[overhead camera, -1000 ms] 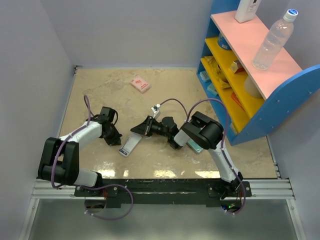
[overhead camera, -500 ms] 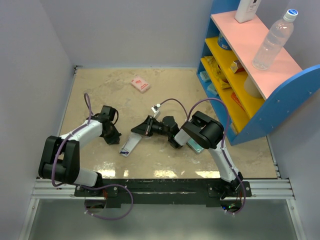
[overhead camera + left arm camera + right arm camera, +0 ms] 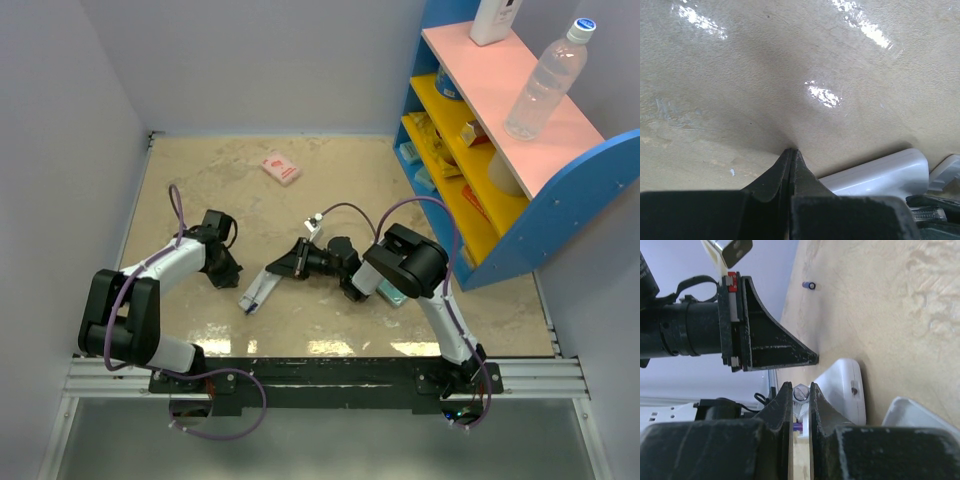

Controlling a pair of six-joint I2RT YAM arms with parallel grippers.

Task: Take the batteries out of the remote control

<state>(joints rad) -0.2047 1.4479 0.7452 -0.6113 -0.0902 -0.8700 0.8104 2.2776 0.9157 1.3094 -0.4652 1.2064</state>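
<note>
Where the remote [image 3: 256,292] lies flat on the table [image 3: 200,190], a little left of the middle and nearer the near edge than the far one, we see it slanted between the two grippers. The right gripper [image 3: 272,272] sits at its far end. In the right wrist view its fingers [image 3: 782,405] are almost together, pinched on a small silver-tipped purple cylinder, a battery [image 3: 800,392], just beside the remote's white body. A second battery [image 3: 810,285] lies loose on the table, well apart. The left gripper [image 3: 232,275] stands just left of the remote, its fingers [image 3: 775,175] pressed fully together on nothing, tips down close to the table. Under the right arm we see a teal box [image 3: 392,293]. A pink packet [image 3: 280,167] lies toward the far edge, and a shelf [image 3: 520,190] stands along the right edge.
</note>
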